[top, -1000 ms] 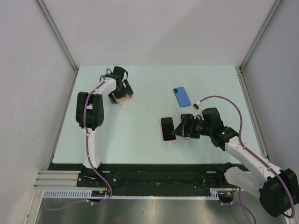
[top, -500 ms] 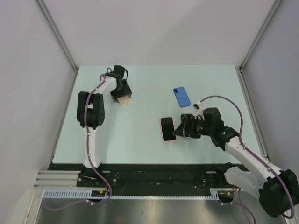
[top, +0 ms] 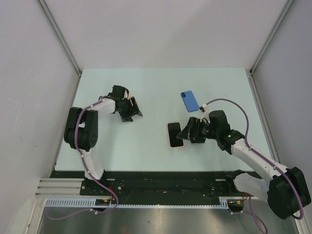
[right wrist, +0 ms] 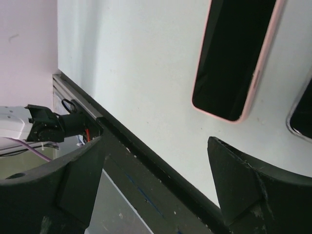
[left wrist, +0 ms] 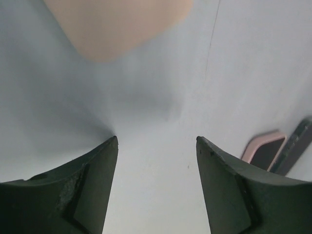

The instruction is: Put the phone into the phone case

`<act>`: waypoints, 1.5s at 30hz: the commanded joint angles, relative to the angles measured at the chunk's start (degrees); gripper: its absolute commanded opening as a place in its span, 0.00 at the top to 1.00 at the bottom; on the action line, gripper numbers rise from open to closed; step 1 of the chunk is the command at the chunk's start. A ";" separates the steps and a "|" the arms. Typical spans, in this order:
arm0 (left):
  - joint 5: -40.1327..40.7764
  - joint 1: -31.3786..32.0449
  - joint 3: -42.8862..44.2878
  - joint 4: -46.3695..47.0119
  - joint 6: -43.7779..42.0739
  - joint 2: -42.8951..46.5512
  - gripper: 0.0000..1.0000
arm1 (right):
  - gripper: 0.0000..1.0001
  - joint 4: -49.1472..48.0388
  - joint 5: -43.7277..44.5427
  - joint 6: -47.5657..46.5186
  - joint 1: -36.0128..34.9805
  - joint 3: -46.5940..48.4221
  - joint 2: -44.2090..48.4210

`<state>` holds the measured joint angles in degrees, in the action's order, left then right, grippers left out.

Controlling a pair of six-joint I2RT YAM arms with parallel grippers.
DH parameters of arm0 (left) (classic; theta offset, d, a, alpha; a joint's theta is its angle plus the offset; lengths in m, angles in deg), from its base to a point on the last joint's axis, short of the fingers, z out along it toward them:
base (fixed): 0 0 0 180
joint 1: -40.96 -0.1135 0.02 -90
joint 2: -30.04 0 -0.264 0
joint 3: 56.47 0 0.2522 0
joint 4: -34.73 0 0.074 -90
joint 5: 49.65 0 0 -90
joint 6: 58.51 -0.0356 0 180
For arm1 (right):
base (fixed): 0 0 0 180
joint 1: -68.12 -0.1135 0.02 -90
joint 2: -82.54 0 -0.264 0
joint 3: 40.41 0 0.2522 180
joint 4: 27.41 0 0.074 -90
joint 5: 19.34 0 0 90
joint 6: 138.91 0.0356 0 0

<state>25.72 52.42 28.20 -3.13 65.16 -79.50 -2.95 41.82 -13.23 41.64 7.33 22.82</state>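
A black-screened phone with a pink rim [top: 174,134] lies flat mid-table; it also shows in the right wrist view [right wrist: 237,58] and at the right edge of the left wrist view [left wrist: 265,151]. A blue phone-shaped slab [top: 190,101] lies farther back. A peach, case-like thing [left wrist: 117,27] lies just ahead of my left gripper [left wrist: 156,139]; the top view hides it under that gripper [top: 131,112]. The left gripper is open and empty. My right gripper [top: 186,131] is open and empty, just right of the phone, fingertips apart [right wrist: 156,141].
A dark, light-rimmed slab [right wrist: 302,117] is cut off at the right edge of the right wrist view, beside the phone. The black front rail [right wrist: 161,180] runs along the table's front edge. Walls enclose the table on three sides.
My left gripper has swung nearer and rightward, over the peach thing, which showed beside it before and is now covered from above. My right gripper has edged left toward the phone.
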 commanded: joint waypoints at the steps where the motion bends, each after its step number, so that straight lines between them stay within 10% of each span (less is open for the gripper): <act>1: 1.40 0.31 -8.59 5.55 0.52 6.95 0.23 | 0.12 -9.72 -2.27 4.39 -0.59 1.97 -2.41; 10: 24.29 -0.30 8.87 -9.81 3.94 1.18 0.00 | 0.12 -8.51 2.91 4.75 -3.84 3.73 0.21; 27: 31.33 3.12 40.60 -25.82 9.39 -19.57 0.00 | 0.12 -3.67 1.68 -0.70 -3.23 3.73 3.39; 45: 29.40 3.04 41.33 -27.50 10.28 -25.64 0.05 | 0.11 -0.24 0.54 -3.69 0.20 3.82 7.60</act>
<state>56.19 55.70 68.11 -29.81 75.00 -103.23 -3.81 43.32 -15.33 41.29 8.86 28.74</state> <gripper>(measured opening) 0.970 0.884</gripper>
